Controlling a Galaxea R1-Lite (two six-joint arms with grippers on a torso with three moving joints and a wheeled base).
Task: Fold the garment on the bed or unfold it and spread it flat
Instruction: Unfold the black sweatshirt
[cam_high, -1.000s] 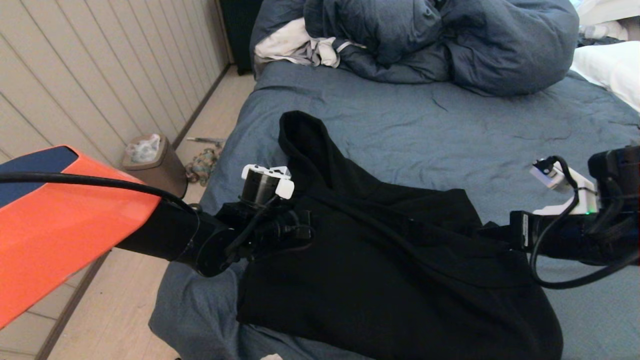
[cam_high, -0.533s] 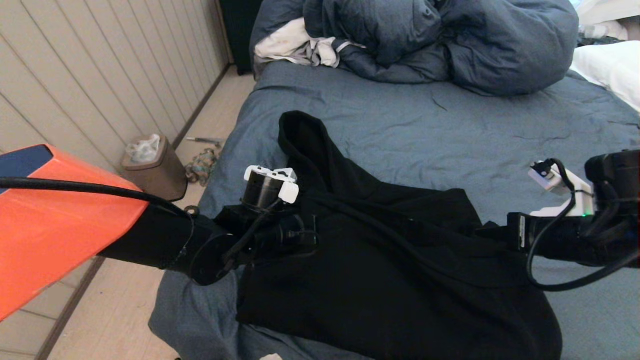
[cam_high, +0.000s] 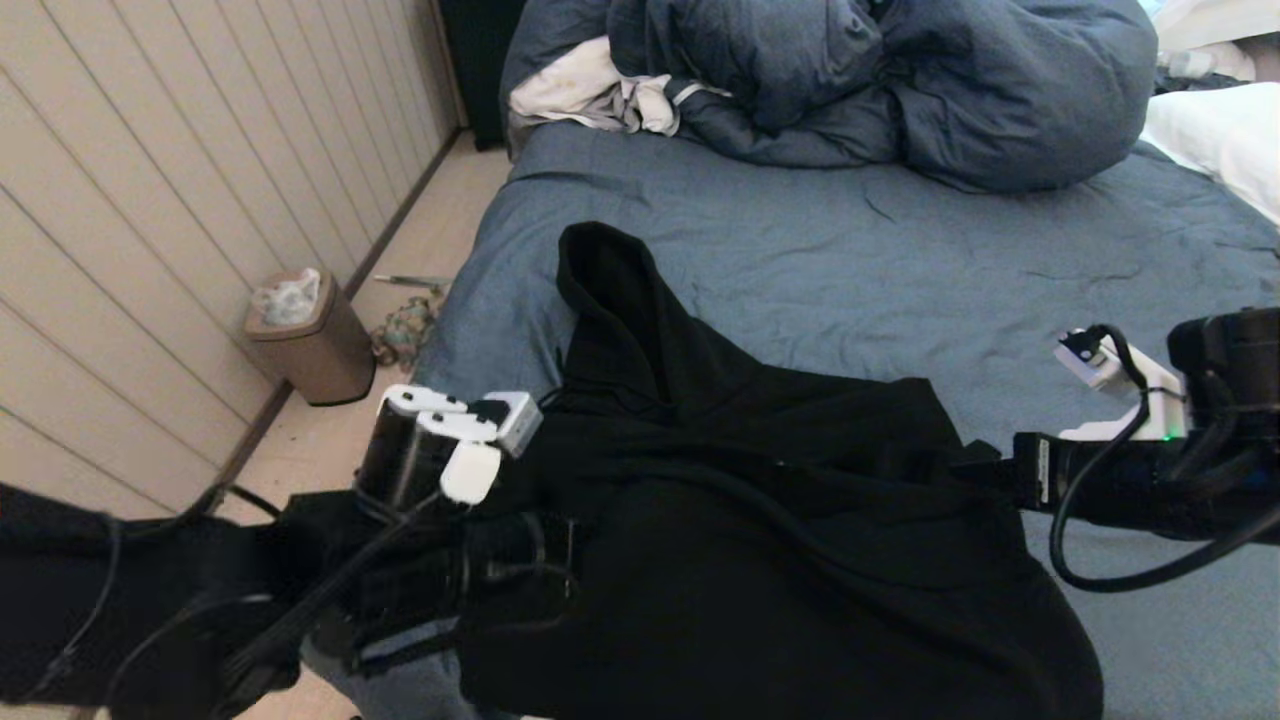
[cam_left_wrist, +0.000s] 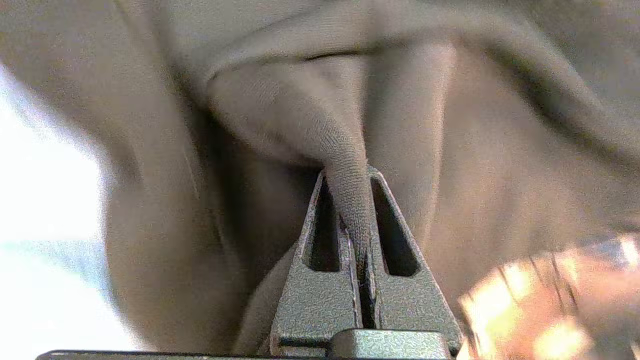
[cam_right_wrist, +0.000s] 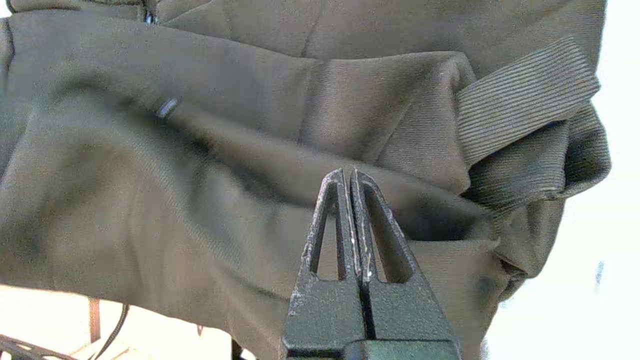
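The black hooded garment lies bunched across the near part of the bed, its hood pointing toward the far left. My left gripper is at the garment's near-left edge, shut on a fold of fabric that runs down between its fingers. At the garment's right edge, my right gripper has its jaws pressed together with a thin edge of the cloth at the tips. The fabric lies in loose folds between the two grippers, and a ribbed cuff is folded over near the right one.
A puffy dark blue duvet and a white-grey cloth are heaped at the far end of the bed. A white pillow lies far right. On the floor at left, a brown bin stands by the panelled wall.
My left arm has swung up and toward the near left, dragging the garment's left edge with it; its orange cover has left the view. The right gripper has hardly moved.
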